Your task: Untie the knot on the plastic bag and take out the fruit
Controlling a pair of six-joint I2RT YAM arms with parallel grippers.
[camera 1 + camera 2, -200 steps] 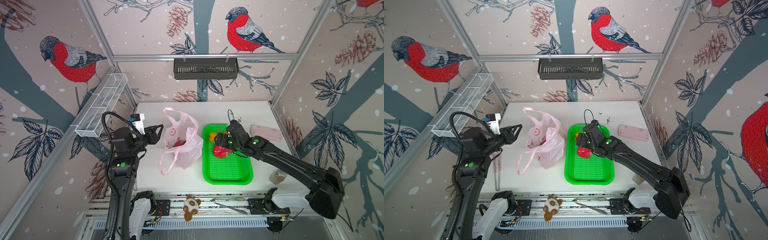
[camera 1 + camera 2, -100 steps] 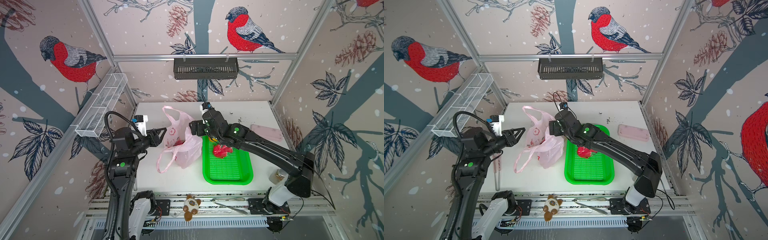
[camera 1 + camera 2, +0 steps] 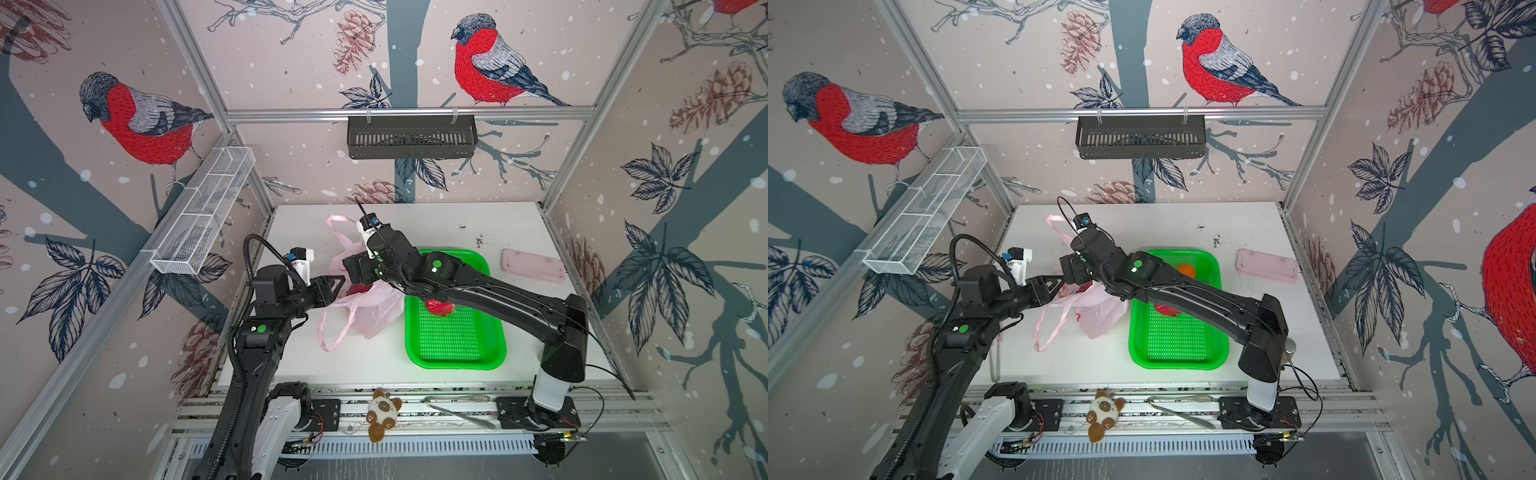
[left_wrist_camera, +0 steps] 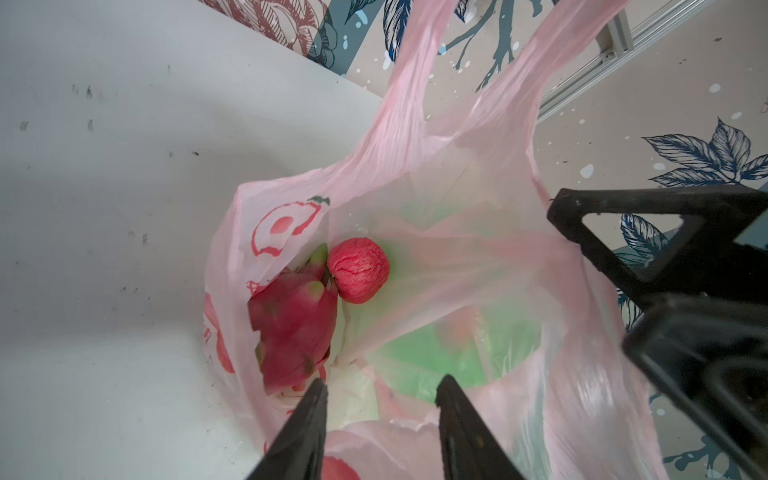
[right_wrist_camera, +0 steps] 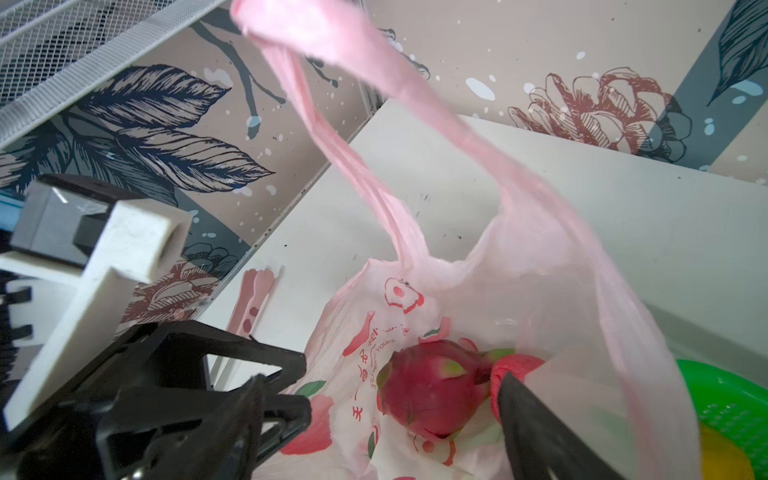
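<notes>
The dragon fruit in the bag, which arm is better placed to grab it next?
Right, probably. The right gripper hangs open over the mouth of the plastic bag, with the dragon fruit just ahead of it. The left gripper meets the bag's rim from the side.

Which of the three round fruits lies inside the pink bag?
The small red bumpy ball; the orange ball and yellow ball lie in the green tray.

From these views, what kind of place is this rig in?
Probably a robot test cell, not a home: white table boxed in by an aluminium frame and bird-print wall panels, left arm and right arm mounted on a front rail, staged props like the green tray and plastic bag.
</notes>
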